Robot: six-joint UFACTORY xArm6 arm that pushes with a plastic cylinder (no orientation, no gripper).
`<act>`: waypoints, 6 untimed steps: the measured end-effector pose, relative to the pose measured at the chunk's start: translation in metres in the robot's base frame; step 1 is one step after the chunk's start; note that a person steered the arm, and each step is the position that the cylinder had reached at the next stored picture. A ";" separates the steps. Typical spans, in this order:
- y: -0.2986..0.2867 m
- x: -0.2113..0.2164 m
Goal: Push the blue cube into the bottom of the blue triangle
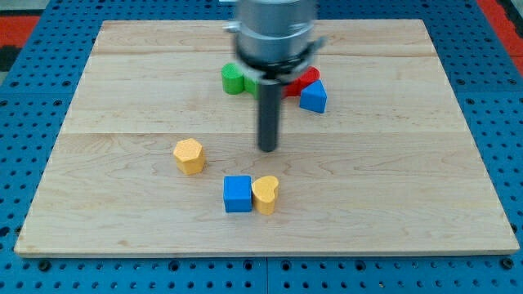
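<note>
The blue cube (238,194) sits low in the middle of the wooden board (392,188), touching a yellow heart-shaped block (265,193) on its right. The blue triangle (313,97) lies above and to the right, next to a red block (303,80). My tip (268,149) is moving just over the board between them, above and slightly right of the blue cube, and below-left of the blue triangle. It touches no block.
A yellow hexagonal block (189,155) lies left of my tip. A green block (235,80) sits near the top centre, partly hidden behind the arm's body (274,37). A blue perforated surface (33,73) surrounds the board.
</note>
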State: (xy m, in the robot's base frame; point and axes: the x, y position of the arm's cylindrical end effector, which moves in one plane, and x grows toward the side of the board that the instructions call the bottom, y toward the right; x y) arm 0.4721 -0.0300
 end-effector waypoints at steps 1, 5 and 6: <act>-0.092 0.002; -0.128 0.146; -0.104 0.129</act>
State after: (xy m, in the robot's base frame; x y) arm 0.6016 -0.1342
